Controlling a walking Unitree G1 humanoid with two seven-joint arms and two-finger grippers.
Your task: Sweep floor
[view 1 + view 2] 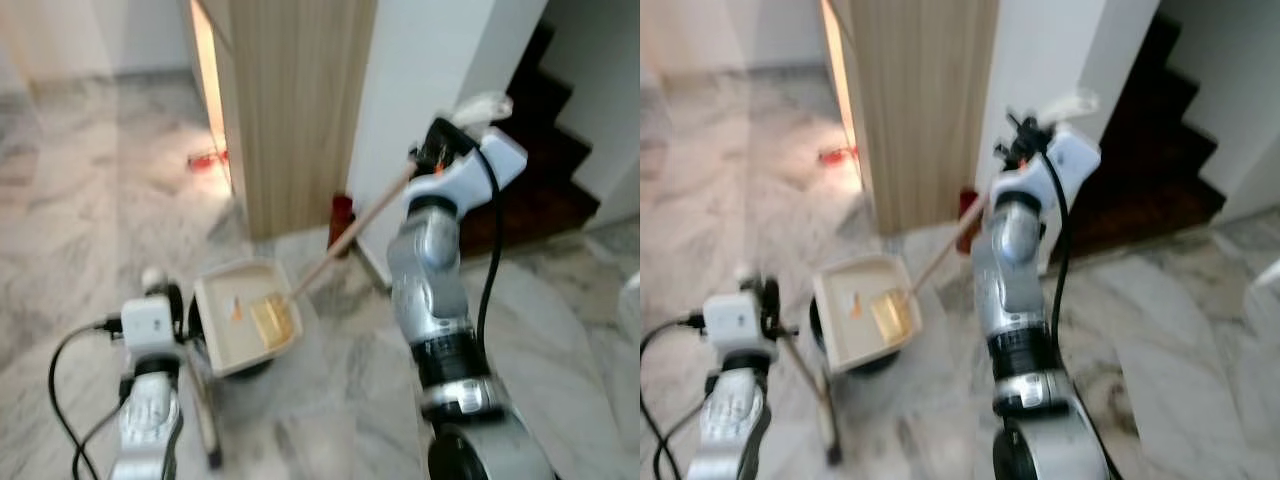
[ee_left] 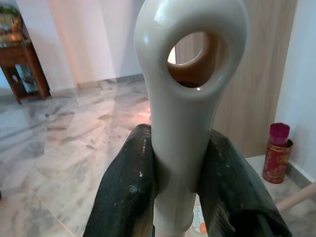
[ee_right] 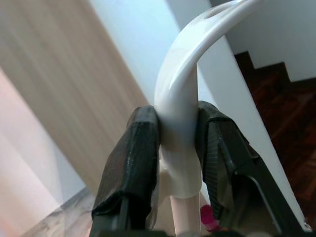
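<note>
- Above marble floor (image 1: 90, 250), dustpan (image 1: 245, 315) hangs tilted; left gripper (image 2: 185, 182) clamps its white handle (image 2: 190, 74), steadying it.
- Right gripper (image 3: 177, 163) squeezes broom (image 1: 350, 235) top, bristles angled into pan, resting beside debris.

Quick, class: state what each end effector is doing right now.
Left end effector: closed on the dustpan handle.
Right end effector: closed on the broom handle.
</note>
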